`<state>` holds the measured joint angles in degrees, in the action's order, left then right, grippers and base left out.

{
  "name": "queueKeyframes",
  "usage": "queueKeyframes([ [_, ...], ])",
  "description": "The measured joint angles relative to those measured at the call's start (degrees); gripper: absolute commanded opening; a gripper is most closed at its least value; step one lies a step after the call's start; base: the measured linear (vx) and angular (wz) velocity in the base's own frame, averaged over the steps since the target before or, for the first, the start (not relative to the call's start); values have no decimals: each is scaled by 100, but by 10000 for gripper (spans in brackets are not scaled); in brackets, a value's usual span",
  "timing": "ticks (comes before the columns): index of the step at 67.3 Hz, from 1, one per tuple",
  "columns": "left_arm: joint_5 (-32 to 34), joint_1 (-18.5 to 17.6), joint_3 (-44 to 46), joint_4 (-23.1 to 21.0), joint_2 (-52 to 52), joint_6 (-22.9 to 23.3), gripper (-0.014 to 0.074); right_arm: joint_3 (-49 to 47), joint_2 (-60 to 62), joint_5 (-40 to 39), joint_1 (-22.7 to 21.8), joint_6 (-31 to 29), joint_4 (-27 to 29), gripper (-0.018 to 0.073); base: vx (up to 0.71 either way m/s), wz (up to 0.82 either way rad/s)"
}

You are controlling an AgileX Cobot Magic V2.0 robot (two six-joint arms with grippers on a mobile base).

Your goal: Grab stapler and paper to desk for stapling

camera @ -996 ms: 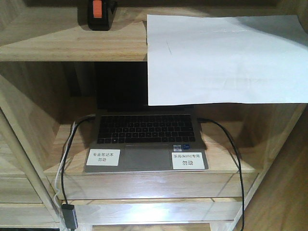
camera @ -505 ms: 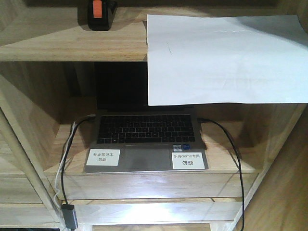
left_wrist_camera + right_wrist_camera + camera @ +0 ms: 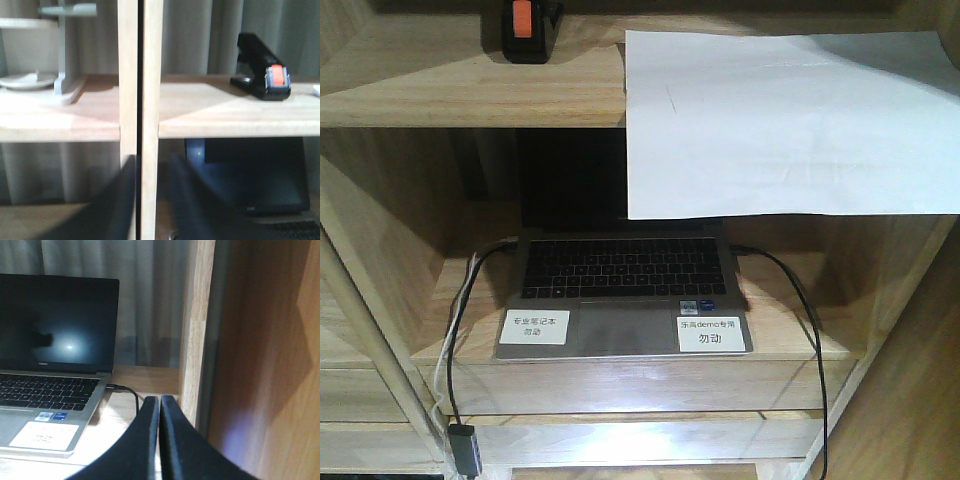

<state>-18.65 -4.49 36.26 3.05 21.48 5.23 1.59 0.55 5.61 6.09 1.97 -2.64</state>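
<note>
Though the desk shows in no view, shelf unit (image 3: 470, 100): light wood, fills the front view; its upper board carries both task items
Paper (image 3: 790, 120): upper right of the front view, front part overhanging the board edge; a careless pull could crease it or slide it off
Laptop (image 3: 620, 270): open below the paper; bezel appears to read HUAWEI
Left gripper (image 3: 150, 165): fingers apart, empty, upright post (image 3: 140, 75) seen between them; swinging towards the stapler could clip it
Right gripper (image 3: 160, 400): fingers pressed together, empty
Stapler (image 3: 262, 75): upper right of the left wrist view, on the board
Labels (image 3: 713, 332): "乐高demo专用 勿动"; left one "专业笔记本 勿动"
</note>
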Motion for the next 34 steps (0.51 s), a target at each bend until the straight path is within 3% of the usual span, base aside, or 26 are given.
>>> queueKeyframes([
  [10,122,0,0,-1,0,0,464,0,0,0,0,0,0,-9,0,0],
  [34,150,0,0,-6,10,5,468,0,0,4,0,0,0,-9,0,0],
])
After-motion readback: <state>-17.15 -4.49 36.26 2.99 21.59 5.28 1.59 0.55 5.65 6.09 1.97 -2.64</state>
